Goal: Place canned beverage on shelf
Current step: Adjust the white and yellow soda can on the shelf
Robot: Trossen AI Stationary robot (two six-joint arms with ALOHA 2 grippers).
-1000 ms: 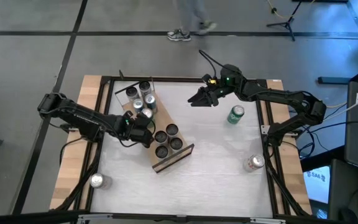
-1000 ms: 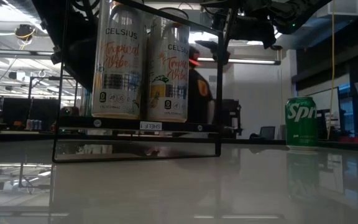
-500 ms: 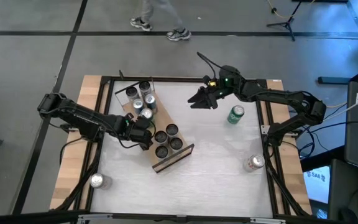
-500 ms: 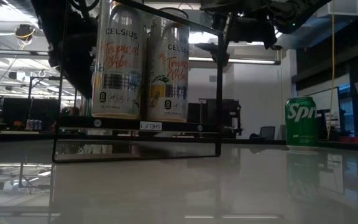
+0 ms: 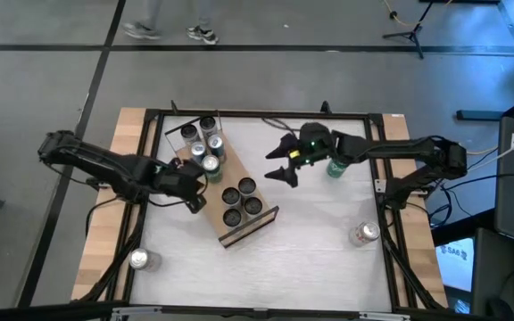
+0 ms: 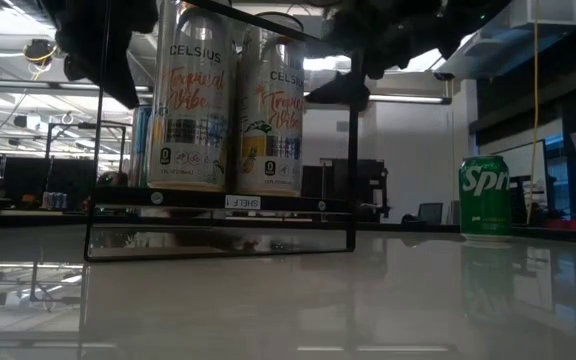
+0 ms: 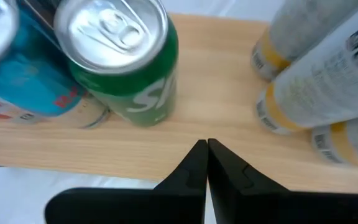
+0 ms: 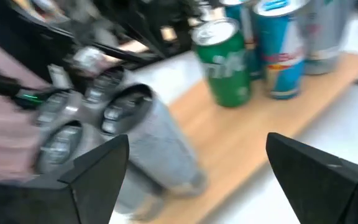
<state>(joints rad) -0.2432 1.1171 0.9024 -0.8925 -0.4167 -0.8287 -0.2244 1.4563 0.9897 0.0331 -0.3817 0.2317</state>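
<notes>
Overhead view, shelf (image 5: 261, 223) lying diagonally on the table (image 5: 310, 254) carrying cans, left end effector (image 5: 197, 198) sitting closed beside it, right end effector (image 5: 279, 163) hovering open nearby, green can (image 5: 336, 167) standing behind the right arm.

Count on the table: one shelf (image 5: 259, 223), about a dozen cans

Roughly nine cans (image 5: 237, 203) stand on it; three loose: green one (image 5: 336, 166) at two o'clock, silver ones at four (image 5: 363, 234) and eight (image 5: 140, 259).

Both arms are matte black, built of slim jointed links with black cables trailing off them. The right gripper (image 5: 283, 165) has pointed black fingers (image 8: 92, 174); a small green light glows just behind it.
</notes>
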